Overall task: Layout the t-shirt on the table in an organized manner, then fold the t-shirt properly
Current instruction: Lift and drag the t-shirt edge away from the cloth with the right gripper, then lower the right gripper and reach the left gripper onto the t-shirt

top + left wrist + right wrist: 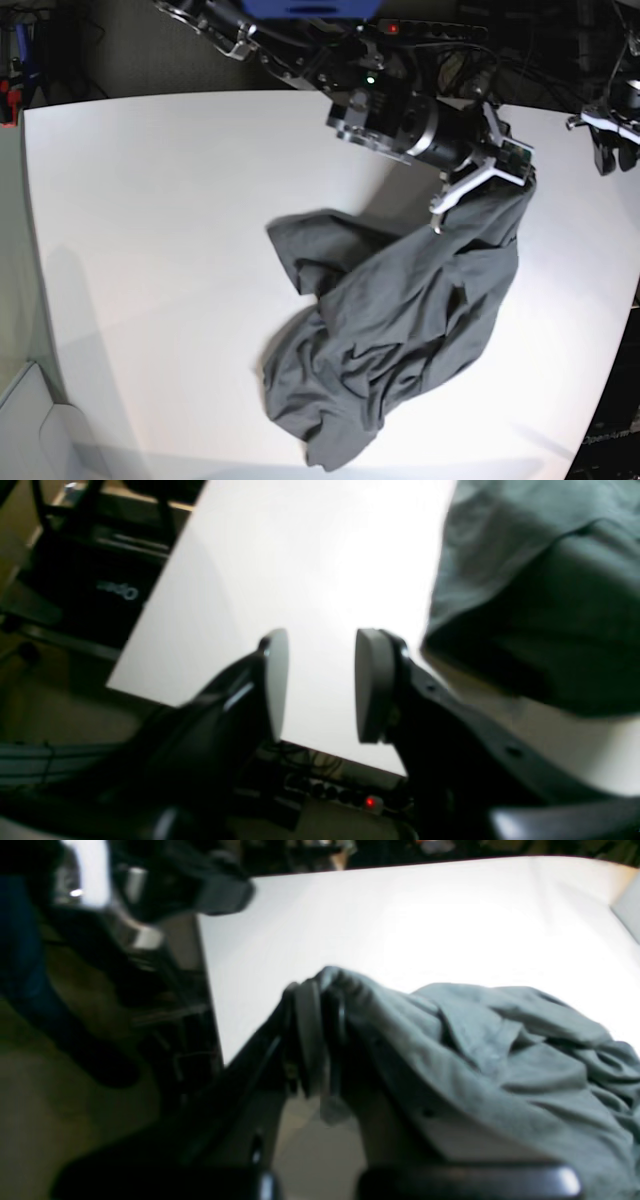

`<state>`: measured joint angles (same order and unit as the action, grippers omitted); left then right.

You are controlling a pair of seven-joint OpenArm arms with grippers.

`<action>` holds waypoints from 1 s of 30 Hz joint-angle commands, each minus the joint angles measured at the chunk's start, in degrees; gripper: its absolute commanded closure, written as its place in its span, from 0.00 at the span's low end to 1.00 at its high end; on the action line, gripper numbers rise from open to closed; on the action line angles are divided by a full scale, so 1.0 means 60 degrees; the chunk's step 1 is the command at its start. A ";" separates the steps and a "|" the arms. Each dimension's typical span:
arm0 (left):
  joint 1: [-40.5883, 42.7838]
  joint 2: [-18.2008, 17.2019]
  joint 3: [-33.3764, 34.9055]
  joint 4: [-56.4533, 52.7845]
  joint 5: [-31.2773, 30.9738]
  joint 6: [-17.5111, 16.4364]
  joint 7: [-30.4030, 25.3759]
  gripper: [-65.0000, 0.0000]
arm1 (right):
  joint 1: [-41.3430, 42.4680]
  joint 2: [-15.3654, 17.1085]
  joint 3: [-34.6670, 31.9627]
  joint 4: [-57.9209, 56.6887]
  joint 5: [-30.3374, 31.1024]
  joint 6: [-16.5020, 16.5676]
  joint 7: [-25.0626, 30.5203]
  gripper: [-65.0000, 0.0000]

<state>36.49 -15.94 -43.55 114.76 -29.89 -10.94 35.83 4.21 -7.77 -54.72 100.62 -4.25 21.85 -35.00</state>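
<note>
Base view: one t-shirt [400, 320] is seen crumpled on the table [150, 200], its long axis running diagonally from near-left to far-right. The right gripper [510, 170] is clamped on its far-right corner; the left gripper [320, 685] is parted, empty.

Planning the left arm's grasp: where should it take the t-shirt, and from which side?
Probably the far-right part of the t-shirt, close to the corner the right gripper pinches. It is held up off the table, so the open left gripper could come in from the right.
</note>
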 commanded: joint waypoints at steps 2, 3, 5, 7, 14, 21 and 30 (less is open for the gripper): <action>0.0050 -0.0119 -0.0236 0.0133 -0.0037 0.0014 -0.0251 0.66 | 0.0068 -0.0205 -0.0016 0.0073 0.0057 -0.0073 0.0303 1.00; 0.0065 -0.0119 -0.0295 0.0119 -0.0037 0.0014 -0.0251 0.66 | 0.0068 -0.0205 -0.0016 -0.0015 0.0057 -0.0073 0.0303 1.00; 0.0079 -0.0119 -0.0353 0.0119 -0.0037 -0.0001 -0.0251 0.66 | 0.0127 -0.0205 -0.0001 -0.0250 0.0057 -0.0088 0.0303 1.00; 0.0065 -0.0119 -0.0353 0.0119 -0.0037 -0.0001 -0.0251 0.66 | 0.0200 -0.0205 0.0014 -0.0440 0.0057 -0.0088 0.0288 0.98; 0.0065 -0.0134 -0.0515 0.0148 -0.0037 -0.0001 -0.0251 0.66 | 0.0185 -0.0205 0.0028 -0.0528 0.0057 -0.0073 0.0171 0.64; -0.0082 -0.0163 -0.0661 0.0163 -0.0066 -0.0001 -0.0265 0.66 | -0.0122 0.0247 0.1083 0.0073 0.0042 -0.0059 0.0244 0.53; -0.1942 -0.0207 0.2050 0.0119 0.0051 0.0072 -0.0221 0.66 | -0.0152 0.1566 0.3589 0.0688 0.0100 -0.0044 0.0171 0.53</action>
<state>25.15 -16.40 -30.76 114.63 -29.34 -10.28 36.18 2.61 2.13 -33.19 103.57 -4.03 21.65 -35.38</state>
